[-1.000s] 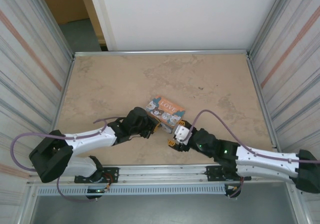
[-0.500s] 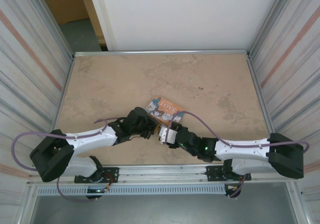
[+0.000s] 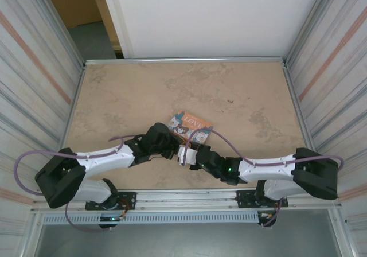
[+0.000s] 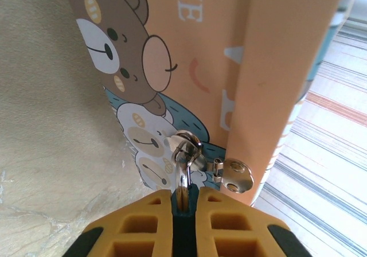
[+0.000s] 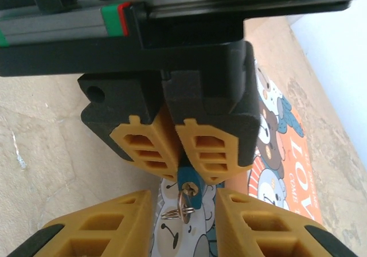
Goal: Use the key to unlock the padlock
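Observation:
The blue padlock [image 5: 189, 185] is pinched between my left gripper's yellow fingers [image 5: 150, 148]. Its silvery shackle [image 4: 183, 159] passes through the hasp [image 4: 237, 175] of the cartoon "LOVE" box [image 4: 200, 50]. The silvery key [image 5: 186, 202] sits in the padlock's keyhole, with a key ring [image 5: 174, 214] hanging from it. My left gripper [image 4: 184, 202] is shut on the padlock body. My right gripper [image 5: 183, 204] is open, its fingers on either side of the key and apart from it. From above, the two grippers [image 3: 172, 149] [image 3: 182, 154] meet at the middle of the box's near side.
The LOVE box [image 3: 192, 125] lies mid-table on the beige surface. Corrugated metal walls stand left and right, and a white wall is at the back. The rail [image 3: 183, 198] carrying the arm bases runs along the near edge.
My right arm has moved a little left and down, bringing its gripper closer to the left gripper and the padlock. The left arm and the box have stayed put.

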Available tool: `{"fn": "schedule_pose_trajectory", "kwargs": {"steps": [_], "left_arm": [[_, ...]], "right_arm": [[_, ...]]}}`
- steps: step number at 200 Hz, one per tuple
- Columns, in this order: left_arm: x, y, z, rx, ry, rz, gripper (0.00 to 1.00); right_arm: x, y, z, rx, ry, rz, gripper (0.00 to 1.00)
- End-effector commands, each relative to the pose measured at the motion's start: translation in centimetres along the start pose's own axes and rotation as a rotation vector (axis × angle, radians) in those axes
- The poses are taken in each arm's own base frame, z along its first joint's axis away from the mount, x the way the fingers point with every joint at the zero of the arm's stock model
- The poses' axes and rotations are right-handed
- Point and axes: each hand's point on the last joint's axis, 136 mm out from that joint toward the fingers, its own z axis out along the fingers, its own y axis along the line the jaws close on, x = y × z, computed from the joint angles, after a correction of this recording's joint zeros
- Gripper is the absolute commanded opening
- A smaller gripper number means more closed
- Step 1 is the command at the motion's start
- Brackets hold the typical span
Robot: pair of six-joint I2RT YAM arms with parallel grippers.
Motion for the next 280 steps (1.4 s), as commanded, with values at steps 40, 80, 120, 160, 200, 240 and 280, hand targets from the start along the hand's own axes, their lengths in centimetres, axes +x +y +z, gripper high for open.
{"fn": "schedule_pose_trajectory", "kwargs": {"steps": [40, 80, 120, 160, 200, 240, 280], "left_arm": [[0.9, -2.2, 0.1, 0.058, 0.027, 0.009, 0.0], [1.0, -2.2, 0.2, 0.059, 0.034, 0.01, 0.0], [1.1, -2.2, 0.3, 0.06, 0.04, 0.01, 0.0], [1.1, -2.2, 0.4, 0.063, 0.043, 0.01, 0.0], [1.3, -2.3, 0.7, 0.065, 0.049, 0.013, 0.0], [1.6, -2.2, 1.2, 0.067, 0.054, 0.009, 0.0], [1.8, -1.7, 1.9, 0.073, 0.037, -0.002, 0.0]], "right_arm": [[0.1, -0.7, 0.7, 0.047, 0.015, 0.027, 0.25], [0.5, -0.7, 1.0, 0.053, 0.032, 0.041, 0.19], [0.9, -0.9, 1.3, 0.064, 0.043, 0.074, 0.12], [1.4, -1.0, 1.4, 0.069, 0.056, 0.129, 0.04], [1.5, -1.3, 1.6, 0.063, 0.049, 0.26, 0.0], [1.7, -2.3, 2.0, 0.075, 0.042, 0.495, 0.0], [2.8, -3.1, 2.4, 0.081, 0.042, 0.706, 0.0]]}}
